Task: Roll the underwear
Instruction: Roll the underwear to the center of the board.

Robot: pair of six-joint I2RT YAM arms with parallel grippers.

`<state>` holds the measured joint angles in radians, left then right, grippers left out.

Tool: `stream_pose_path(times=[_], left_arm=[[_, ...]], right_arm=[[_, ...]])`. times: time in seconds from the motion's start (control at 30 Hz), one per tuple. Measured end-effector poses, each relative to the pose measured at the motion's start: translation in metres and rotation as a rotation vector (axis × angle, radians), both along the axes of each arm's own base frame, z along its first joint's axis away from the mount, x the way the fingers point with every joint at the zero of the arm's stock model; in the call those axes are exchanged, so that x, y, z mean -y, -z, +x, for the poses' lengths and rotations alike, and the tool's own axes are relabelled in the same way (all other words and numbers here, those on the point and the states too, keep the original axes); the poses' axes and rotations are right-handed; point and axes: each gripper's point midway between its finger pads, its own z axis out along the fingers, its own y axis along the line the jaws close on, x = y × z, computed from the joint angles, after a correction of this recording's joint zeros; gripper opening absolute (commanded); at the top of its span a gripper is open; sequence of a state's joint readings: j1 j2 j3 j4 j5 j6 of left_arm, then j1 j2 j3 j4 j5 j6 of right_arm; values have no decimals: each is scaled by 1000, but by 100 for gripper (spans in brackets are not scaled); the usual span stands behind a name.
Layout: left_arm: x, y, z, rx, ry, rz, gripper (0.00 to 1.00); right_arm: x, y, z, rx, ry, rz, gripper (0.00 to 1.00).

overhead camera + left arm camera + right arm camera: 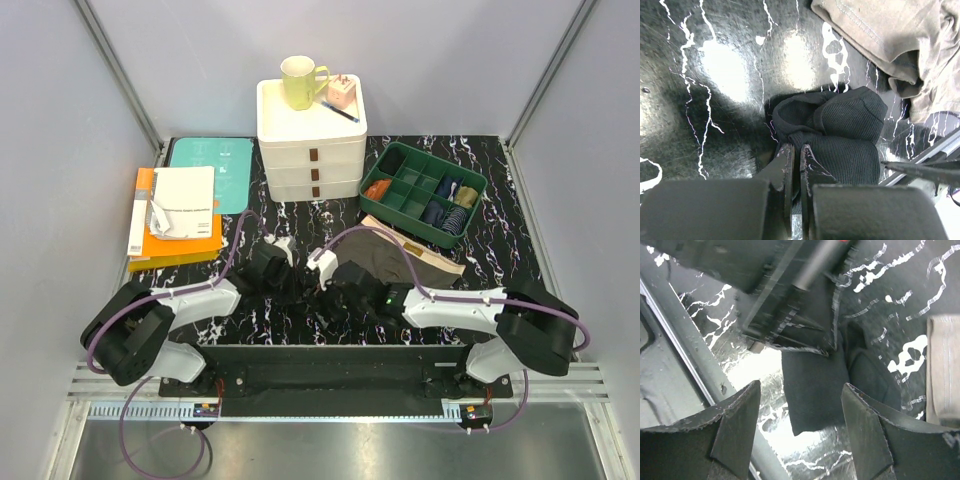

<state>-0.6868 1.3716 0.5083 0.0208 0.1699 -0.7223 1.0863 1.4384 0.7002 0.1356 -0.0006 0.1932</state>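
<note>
Left wrist view shows the left claw (795, 150) pinched shut on the near edge of the black underwear (840, 135), apparently pinning the roll so it cannot spring open. The right claw (801, 387) stands wide over the same bundle, gripping nothing. The black underwear is a compact, ribbed, somewhat lumpy roll on the counter (715, 65), between the two arms. Just beyond it the olive-brown underwear (880, 35) lies spread and rumpled, beige waistband showing — not yet rolled.
</note>
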Motion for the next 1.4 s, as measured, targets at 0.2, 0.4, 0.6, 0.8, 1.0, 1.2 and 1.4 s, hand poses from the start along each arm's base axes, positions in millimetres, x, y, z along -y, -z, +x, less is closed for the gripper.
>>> stream_pose_path(times=[0.2,0.4,0.6,0.8,1.0,1.2,1.4], left_arm=[[-1,0,-2,-11,11,-5,0],[-2,0,-3,-18,20,-7,0],[-3,1,-4,-22,29,-4,0],[-4,1,-5,-28,41,0,0],[-7,0,-4,-25,40,4,0],[-17,-2,-6,-40,10,13,47],[-38,-10,-15,-63,-37,30,71]], right_arm=[[-13,12,-12,97,-78,-81,71],[-12,29,-17,133,-92,-151,69],[-15,39,-20,180,-73,-213,66],[-15,48,-12,240,3,-288,37],[-18,49,-5,268,86,-313,15],[-22,47,-9,241,97,-276,4],[-21,44,-17,127,85,-174,2]])
